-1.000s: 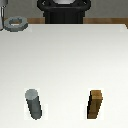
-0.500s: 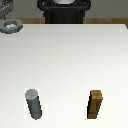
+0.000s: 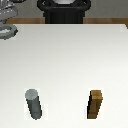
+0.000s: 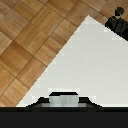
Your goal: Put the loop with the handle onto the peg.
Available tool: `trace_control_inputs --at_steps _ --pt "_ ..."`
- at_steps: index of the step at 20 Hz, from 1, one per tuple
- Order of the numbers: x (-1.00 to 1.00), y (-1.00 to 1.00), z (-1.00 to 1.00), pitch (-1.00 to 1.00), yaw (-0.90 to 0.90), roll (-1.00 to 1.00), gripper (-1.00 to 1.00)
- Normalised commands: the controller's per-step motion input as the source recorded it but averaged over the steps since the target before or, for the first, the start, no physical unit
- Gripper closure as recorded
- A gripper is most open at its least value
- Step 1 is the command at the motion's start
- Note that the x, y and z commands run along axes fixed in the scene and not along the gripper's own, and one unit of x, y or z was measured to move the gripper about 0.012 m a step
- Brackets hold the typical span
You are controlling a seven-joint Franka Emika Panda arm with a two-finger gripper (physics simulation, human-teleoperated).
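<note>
We found the claw [image 3: 6, 20] at the far corner of the white table [image 3: 70, 65], at the exterior view's left edge, where only part of it showed inside the frame. Its dark fingers reached down to the loop with the handle [image 3: 7, 34], a flat grey ring that sat just below them and seemed to hang a little above the table's edge rather than lie on it. The claw looked clamped on the loop, though the picture was too coarse for us to see the contact itself. In the wrist view a grey piece [image 4: 64, 99] sat framed by dark claw parts at the rim of the picture; we took it for part of the held loop, but could not be sure.

Taking the peg [image 3: 34, 104] as our landmark, the loop was well apart from it, far behind it and somewhat toward the exterior view's left. The peg stood upright on the table, a plain grey cylinder, with nothing on it. Toward the exterior view's right of the peg, in the same near row, stood a brown wooden block [image 3: 96, 104], also upright. Far behind the peg, past the table's back edge, rose the robot's dark base [image 3: 64, 11]. The wrist view also showed a wooden parquet floor [image 4: 30, 45] beside the table's corner.
</note>
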Motion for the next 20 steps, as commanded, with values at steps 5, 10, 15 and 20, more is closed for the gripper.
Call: trace_control_inputs --at_steps 5,10,15,20 --pt "1.00 0.00 0.00 0.00 0.00 0.00 1.00" --pt "1.00 0.20 0.00 0.00 0.00 0.00 1.00" --pt "0.00 0.80 0.00 0.00 0.00 0.00 1.00" --pt "0.60 0.20 0.00 0.00 0.00 0.00 1.00"
